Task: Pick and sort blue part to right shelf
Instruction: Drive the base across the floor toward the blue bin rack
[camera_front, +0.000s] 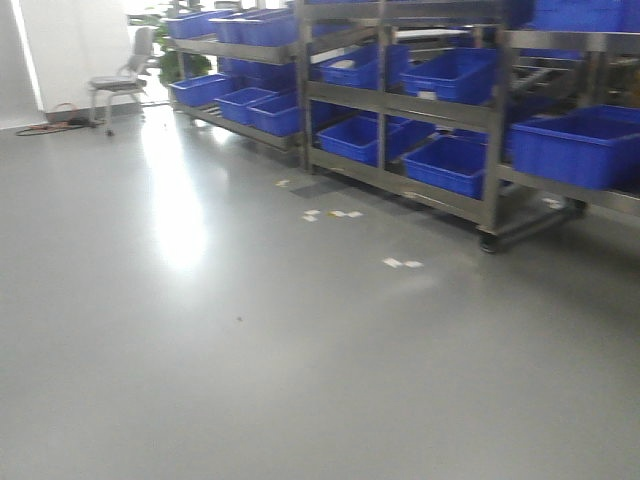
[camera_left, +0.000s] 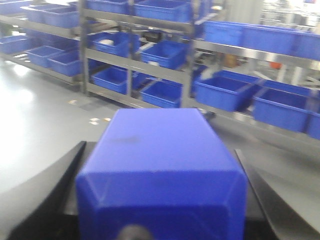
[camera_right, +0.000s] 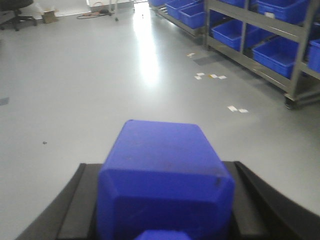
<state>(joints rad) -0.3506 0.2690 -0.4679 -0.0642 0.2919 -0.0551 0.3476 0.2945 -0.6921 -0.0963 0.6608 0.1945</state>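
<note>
Nearest in, the left gripper (camera_left: 160, 147) had a blue boxy plastic block (camera_left: 162, 190) filling the whole gap between its dark fingers (camera_left: 60, 195). The right gripper (camera_right: 160, 164) framed a second blue boxy block (camera_right: 162, 145) the same way. Whether either pair was clamped on its load or merely flanked it could not be told, so the first risk was a block sliding forward out of a loose hold if the base jolted. Ahead of and below both grippers, the glossy grey floor (camera_right: 100, 75) carried small white paper scraps (camera_right: 210, 76), which might catch under a wheel. Farther ahead and to the right, well apart from both grippers, stood the stainless-steel right shelf (camera_front: 495, 150) with its deep blue plastic bins (camera_front: 585, 145). Similar racks ran on to its left, so the likelier mistakes were steering to the wrong rack or clipping the steel front rail with a low arm. Both arms appeared to be held low and roughly level, wrists facing forward. The left was aimed at the racks and the right more at open floor.
</note>
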